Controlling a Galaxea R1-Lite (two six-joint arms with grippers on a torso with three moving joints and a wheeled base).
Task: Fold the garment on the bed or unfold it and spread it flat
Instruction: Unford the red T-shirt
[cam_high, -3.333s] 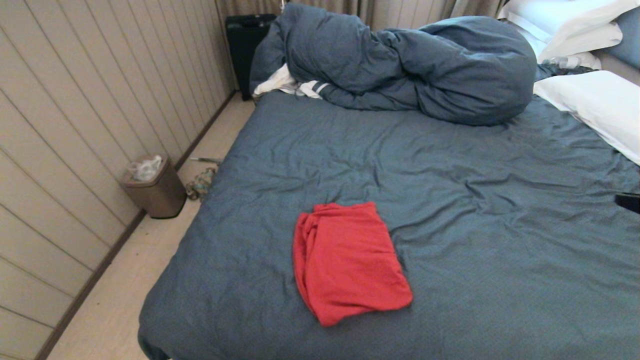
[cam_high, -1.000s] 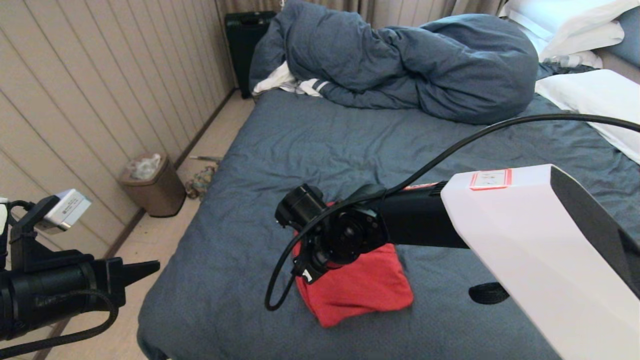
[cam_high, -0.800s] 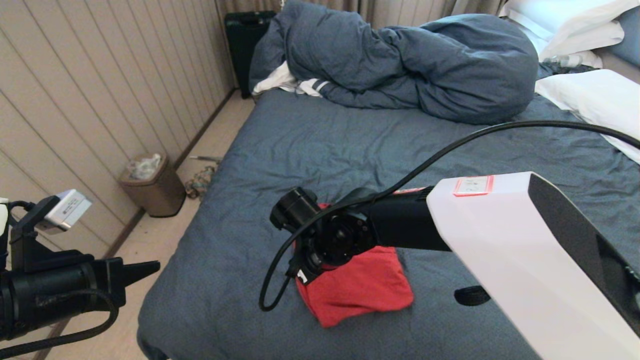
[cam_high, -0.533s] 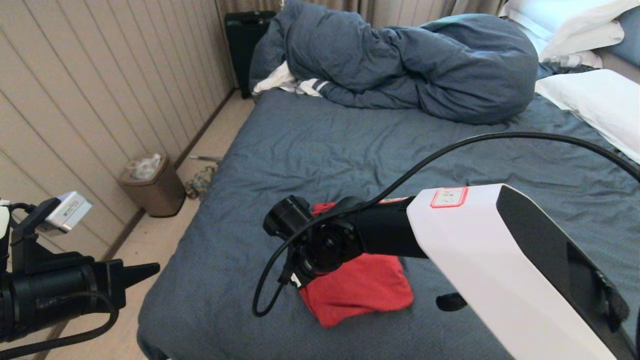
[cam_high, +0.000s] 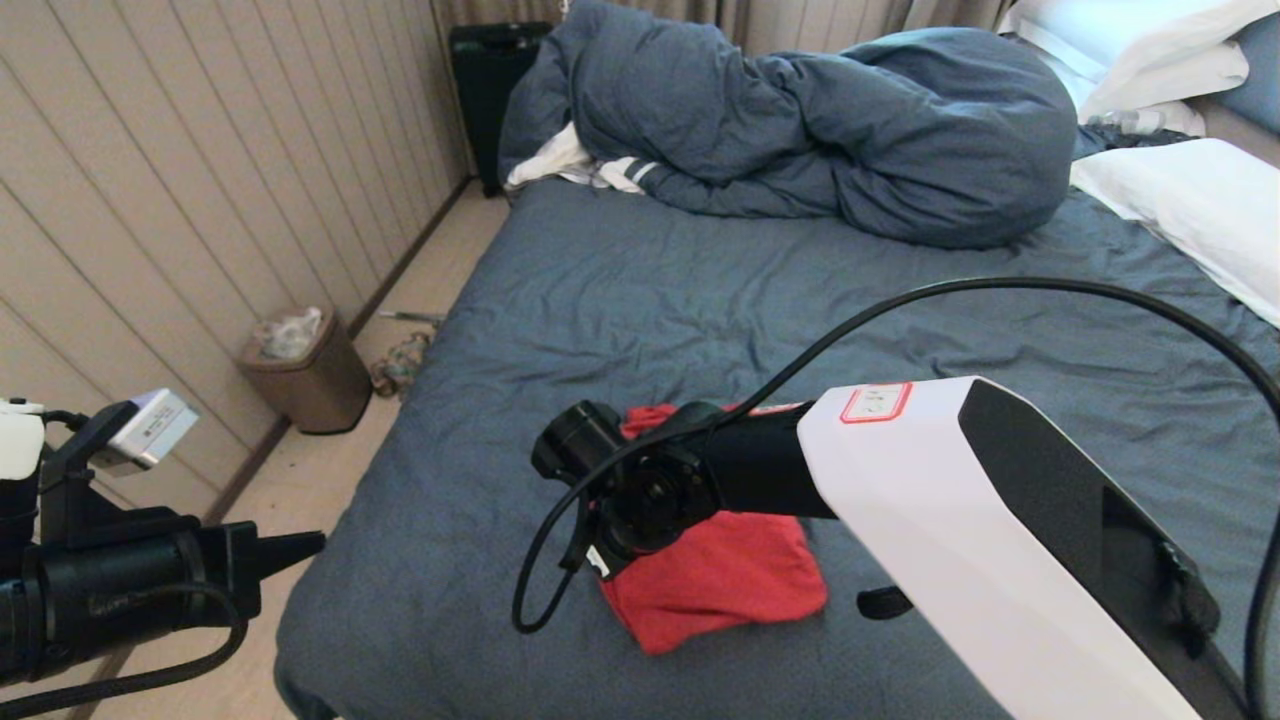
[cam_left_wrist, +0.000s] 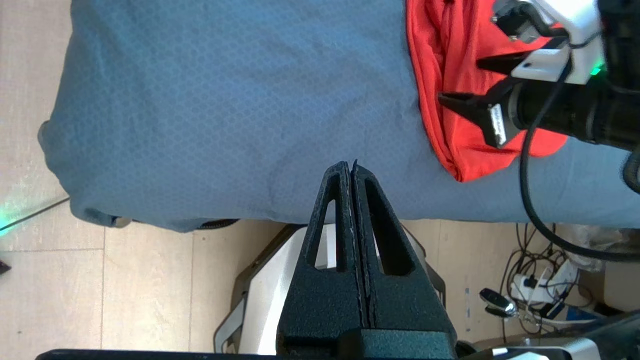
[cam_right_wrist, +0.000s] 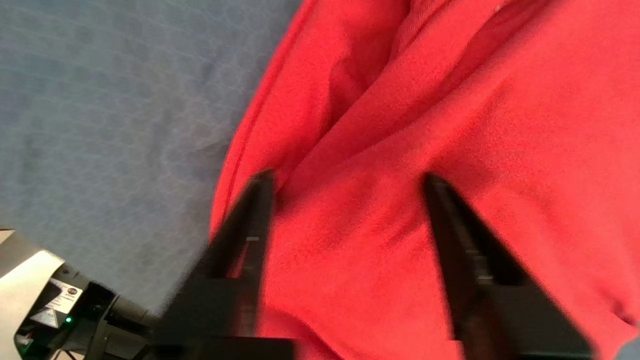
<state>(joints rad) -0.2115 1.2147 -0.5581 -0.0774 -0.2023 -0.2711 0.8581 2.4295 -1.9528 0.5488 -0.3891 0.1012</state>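
1. The garment (cam_high: 715, 575) is being shown as a soft red knit, folded into a rough rectangle with rumpled layered edges along one side; it is lying near the foot edge of the bed (cam_high: 700, 300), on a wrinkled blue-grey sheet with a fine honeycomb weave.
2. The right gripper (cam_right_wrist: 345, 180) is being held over the folded cloth, its two black tapered fingers (cam_right_wrist: 250, 220) standing apart with red fabric between them (whether the tips are touching the cloth cannot be told).
3. The left gripper (cam_left_wrist: 350, 167) is being kept off the bed's corner, above the pale wooden floor (cam_left_wrist: 100, 280), its ribbed black fingers pressed together with nothing between them.
4. In the head view the right gripper is being hidden by the arm's own black wrist and white shell, which are also covering much of the shirt; the spread fingers are being shown only by the two wrist views.
5. The left wrist view alone is showing a tangle of cables (cam_left_wrist: 525, 295) on the floor beside the robot's base.
6. Farther up the bed a bunched duvet (cam_high: 800, 120) is being seen, with a striped white cloth (cam_high: 590, 170) tucked under it and white pillows (cam_high: 1190, 200) to the right.
7. Beside the panelled wall a brown bin (cam_high: 305, 370) is standing on the floor.
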